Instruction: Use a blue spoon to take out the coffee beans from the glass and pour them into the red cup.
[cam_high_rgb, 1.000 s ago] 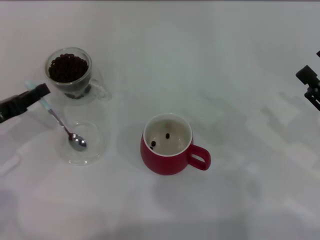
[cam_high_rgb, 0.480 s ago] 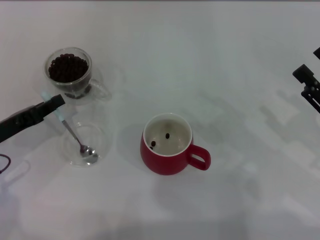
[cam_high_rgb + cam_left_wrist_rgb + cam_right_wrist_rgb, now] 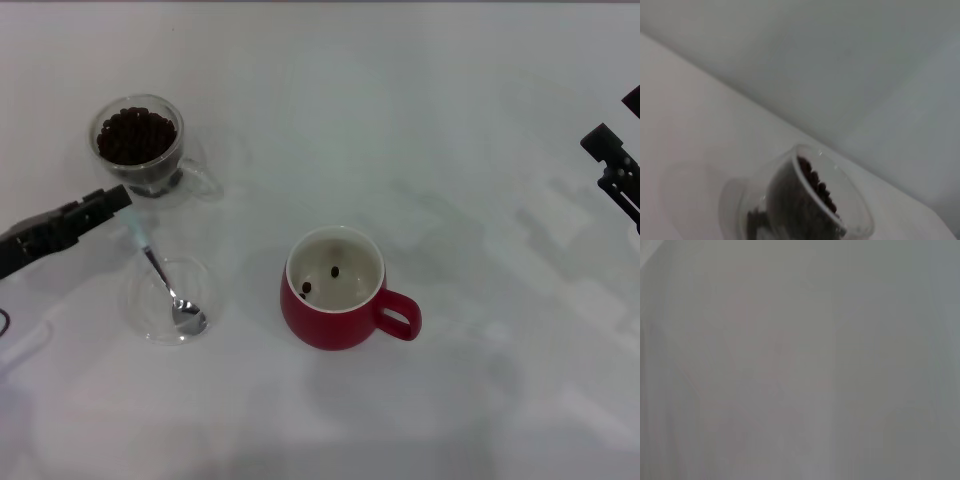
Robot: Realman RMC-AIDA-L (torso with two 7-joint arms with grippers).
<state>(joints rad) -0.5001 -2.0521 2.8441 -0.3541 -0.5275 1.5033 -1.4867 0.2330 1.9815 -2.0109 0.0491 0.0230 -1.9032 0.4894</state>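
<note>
blue spoon [image 3: 168, 287] slid rightward | left tool [image 3: 118, 200] releasing its handle | red cup [image 3: 336, 289] well apart

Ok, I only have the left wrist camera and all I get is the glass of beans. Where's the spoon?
Observer: The left gripper is letting go of the spoon's blue handle end. The spoon's bowl is over the clear saucer, just in front of the glass.
Operator: And the red cup?
Observer: The red cup stands upright to the right of the saucer, handle pointing right, with two beans inside.
Operator: Is the right arm near it?
Observer: No, the right gripper is off at the far right edge, well away from the cup.
</note>
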